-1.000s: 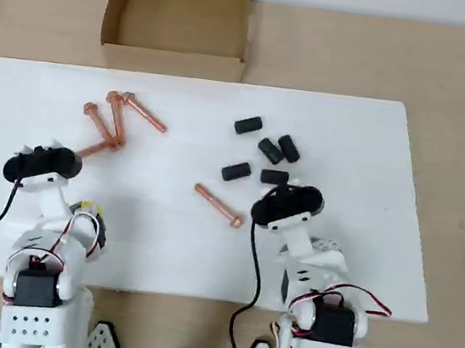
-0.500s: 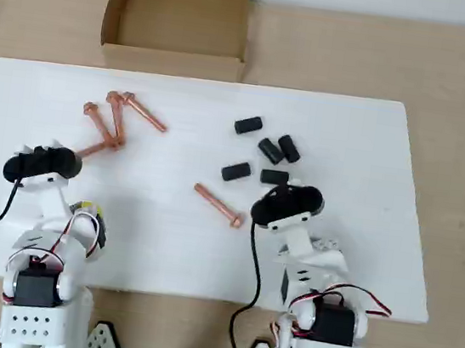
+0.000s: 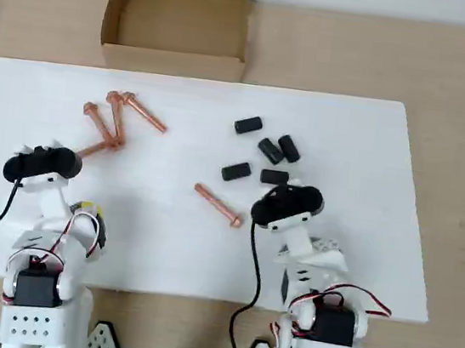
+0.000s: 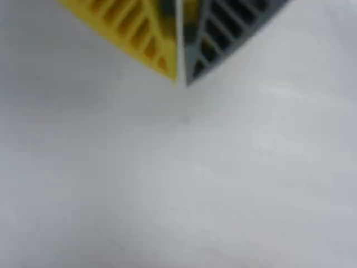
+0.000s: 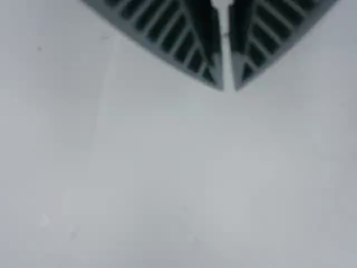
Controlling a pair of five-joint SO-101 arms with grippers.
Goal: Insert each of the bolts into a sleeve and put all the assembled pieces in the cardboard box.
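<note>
High view first: we see the cardboard box (image 3: pixel 178 14) sitting open at the far edge of the worktop (image 3: pixel 460 170), left of centre. On the white sheet (image 3: pixel 380 228), four copper bolts (image 3: pixel 117 122) lie crossed towards the far left corner. A fifth bolt (image 3: pixel 217 205) lies alone mid-sheet, and five black sleeves (image 3: pixel 263 151) are scattered just beyond it. Left wrist view: the left hand (image 4: pixel 179 78) has its fingers pressed together over the sheet. Right wrist view: the right hand (image 5: pixel 226 84) is pressed together too, over the sheet.
</note>
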